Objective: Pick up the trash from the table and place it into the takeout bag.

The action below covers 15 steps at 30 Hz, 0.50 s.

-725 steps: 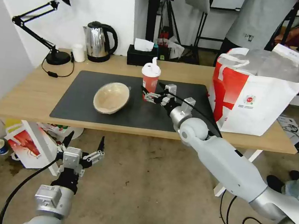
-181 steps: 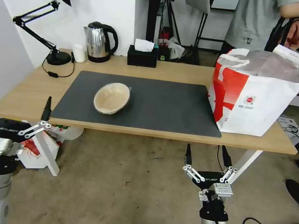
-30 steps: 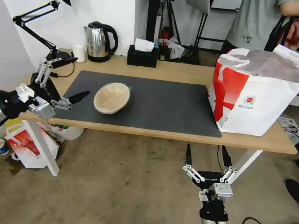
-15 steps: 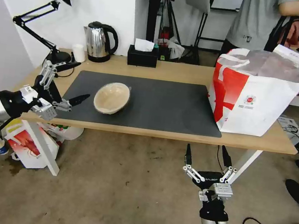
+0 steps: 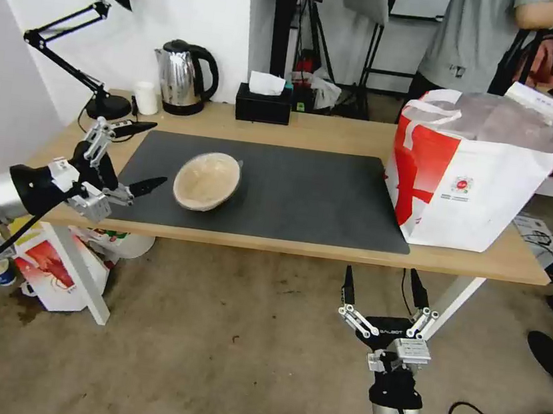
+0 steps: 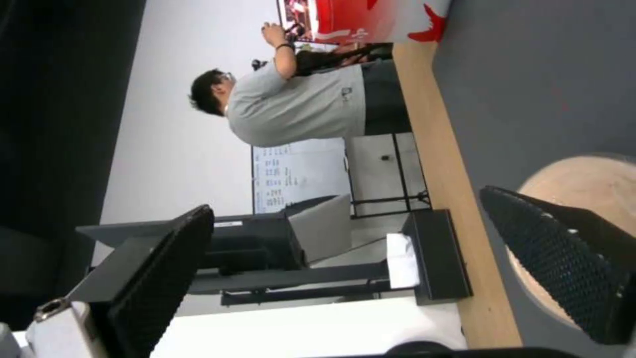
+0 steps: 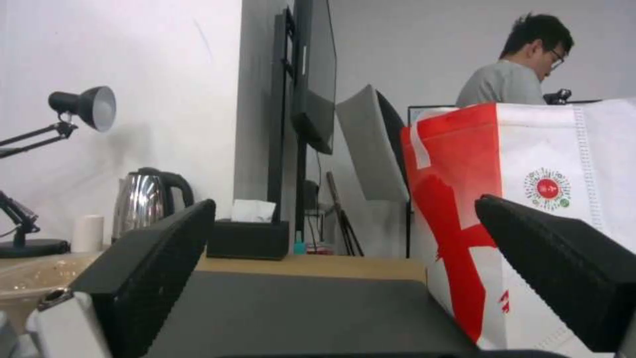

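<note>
On the dark mat (image 5: 291, 195) of the table (image 5: 339, 134) lies the tan paper bowl (image 5: 207, 180), open side up. My left gripper (image 5: 150, 154) hangs open at the mat's left edge, turned sideways, its fingers spanning the space just left of the bowl without touching it. In the left wrist view the bowl (image 6: 583, 179) sits behind one finger of that gripper (image 6: 345, 204). The takeout bag (image 5: 476, 171) stands open at the table's right end. My right gripper (image 5: 380, 280) is open below the table's front edge, facing the takeout bag (image 7: 550, 199).
A desk lamp (image 5: 101, 44), kettle (image 5: 183, 78), small white cup (image 5: 146, 98) and black tissue box (image 5: 263, 103) line the table's back edge. A person stands behind the bag. A smaller printed bag (image 5: 47, 266) sits on the floor under the table's left end.
The left gripper has crept right and slightly forward toward the bowl over the last second. The red cup seen 24 s ago is gone from the mat, and the right arm has dropped below the table.
</note>
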{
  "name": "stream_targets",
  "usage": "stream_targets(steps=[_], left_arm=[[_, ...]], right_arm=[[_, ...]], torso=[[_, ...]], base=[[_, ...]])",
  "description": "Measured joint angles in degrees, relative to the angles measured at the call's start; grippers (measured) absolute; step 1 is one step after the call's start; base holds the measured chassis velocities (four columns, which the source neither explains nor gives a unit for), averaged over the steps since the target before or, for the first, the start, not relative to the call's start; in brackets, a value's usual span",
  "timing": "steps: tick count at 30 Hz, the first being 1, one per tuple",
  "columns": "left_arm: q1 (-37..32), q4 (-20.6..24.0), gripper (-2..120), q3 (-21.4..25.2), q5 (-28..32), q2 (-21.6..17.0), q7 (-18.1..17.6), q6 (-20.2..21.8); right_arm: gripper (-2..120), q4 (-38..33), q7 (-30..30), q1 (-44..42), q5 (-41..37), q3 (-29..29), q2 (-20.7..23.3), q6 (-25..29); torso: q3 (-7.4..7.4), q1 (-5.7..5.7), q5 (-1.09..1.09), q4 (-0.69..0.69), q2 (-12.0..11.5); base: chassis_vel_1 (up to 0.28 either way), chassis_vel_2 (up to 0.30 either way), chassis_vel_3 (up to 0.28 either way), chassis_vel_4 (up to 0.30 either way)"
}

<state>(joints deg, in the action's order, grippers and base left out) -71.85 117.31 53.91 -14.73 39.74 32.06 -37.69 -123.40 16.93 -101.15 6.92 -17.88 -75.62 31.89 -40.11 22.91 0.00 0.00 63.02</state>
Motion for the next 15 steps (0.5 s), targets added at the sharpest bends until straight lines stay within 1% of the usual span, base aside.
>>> stream_targets(steps=[5, 15], left_arm=[[0.0, -0.04, 100, -0.32, -0.35, -1.29, 0.05, -0.06], [-0.02, -0.64, 100, -0.91, -1.05, -2.06, 0.39, -0.21]], right_arm=[[100, 0.0, 0.0, 0.0, 0.0, 0.0, 0.0, 0.0], [100, 0.0, 0.0, 0.0, 0.0, 0.0, 0.0, 0.0]], torso=[[0.0, 0.0, 0.0, 0.0, 0.0], [0.0, 0.0, 0.0, 0.0, 0.0]], base=[[0.0, 0.0, 0.0, 0.0], [0.0, 0.0, 0.0, 0.0]])
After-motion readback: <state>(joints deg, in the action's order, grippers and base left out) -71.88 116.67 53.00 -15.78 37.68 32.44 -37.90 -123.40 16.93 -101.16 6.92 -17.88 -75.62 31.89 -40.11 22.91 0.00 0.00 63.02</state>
